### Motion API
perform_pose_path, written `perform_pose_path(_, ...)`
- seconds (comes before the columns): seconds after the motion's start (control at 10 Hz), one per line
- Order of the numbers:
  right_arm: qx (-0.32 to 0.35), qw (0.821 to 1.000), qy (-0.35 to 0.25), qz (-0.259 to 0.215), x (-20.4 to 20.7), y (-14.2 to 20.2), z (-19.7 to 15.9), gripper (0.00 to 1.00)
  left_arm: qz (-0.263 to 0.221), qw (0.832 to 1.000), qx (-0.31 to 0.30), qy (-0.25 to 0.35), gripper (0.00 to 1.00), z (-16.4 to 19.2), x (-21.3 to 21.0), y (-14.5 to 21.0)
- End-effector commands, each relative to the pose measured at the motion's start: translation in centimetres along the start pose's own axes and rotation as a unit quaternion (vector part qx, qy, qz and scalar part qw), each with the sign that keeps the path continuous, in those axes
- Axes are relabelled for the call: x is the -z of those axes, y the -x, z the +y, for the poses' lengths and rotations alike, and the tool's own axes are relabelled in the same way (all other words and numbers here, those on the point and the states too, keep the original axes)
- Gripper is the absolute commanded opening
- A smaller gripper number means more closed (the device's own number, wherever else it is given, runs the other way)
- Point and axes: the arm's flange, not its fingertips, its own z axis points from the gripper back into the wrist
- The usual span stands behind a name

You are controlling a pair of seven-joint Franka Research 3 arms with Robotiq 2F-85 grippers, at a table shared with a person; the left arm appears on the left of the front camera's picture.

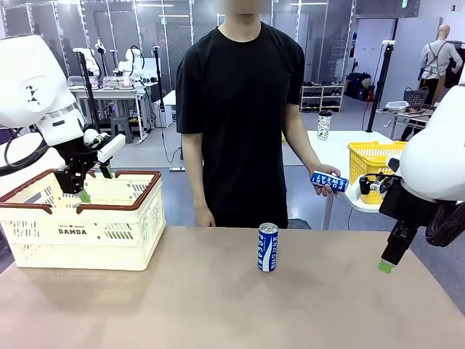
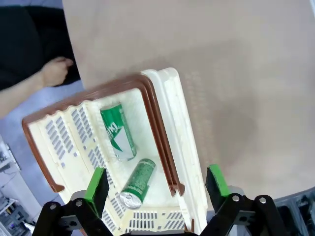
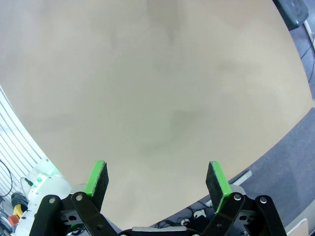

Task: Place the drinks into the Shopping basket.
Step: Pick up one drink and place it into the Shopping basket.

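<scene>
**Two cans in the basket, two outside it, both claws free**

Your left claw (image 2: 157,183) hangs released and empty, pads spread wide, over the Shopping basket (image 2: 153,110) at the left of the table (image 1: 218,305). Below it a green can (image 2: 118,130) and a second green can (image 2: 138,182) lie on their sides on the basket floor, close together but not touching. Your right claw (image 3: 157,177) is also released and holds nothing, poised over bare table at the right.

Farther out, a blue-and-white can (image 1: 268,248) stands upright mid-table, well apart from the basket and from both claws. At the far side, the person's hand (image 1: 316,177) holds another blue-and-white can (image 1: 330,181) roughly level, out toward your right arm.

You look to be between a drop and the next pick. The right claw seems better placed for either can. For the standing one, bring the pads down astride its slim body and clench squarely before you lift, since a glancing touch could tip it. For the offered one, turn the pads to match its lie.
</scene>
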Motion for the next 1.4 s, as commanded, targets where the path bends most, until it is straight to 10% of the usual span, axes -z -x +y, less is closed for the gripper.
perform_pose_path(0.0, 0.001, 1.0, -0.001, 0.001, 0.0, 0.1, 0.0, 1.0, 0.005, 1.0, 0.023, -0.014, 1.0, 1.3, -1.0, -4.3)
perform_pose_path(0.7, 0.001, 1.0, -0.001, 0.001, 0.0, 0.1, 0.0, 1.0, -0.041, 0.99, 0.138, 0.004, 1.0, 11.6, 2.7, -20.2)
perform_pose_path(1.3, 0.001, 1.0, -0.001, 0.001, 0.0, 0.1, 0.0, 1.0, -0.061, 0.988, 0.145, -0.003, 1.0, 11.5, 4.7, -21.7)
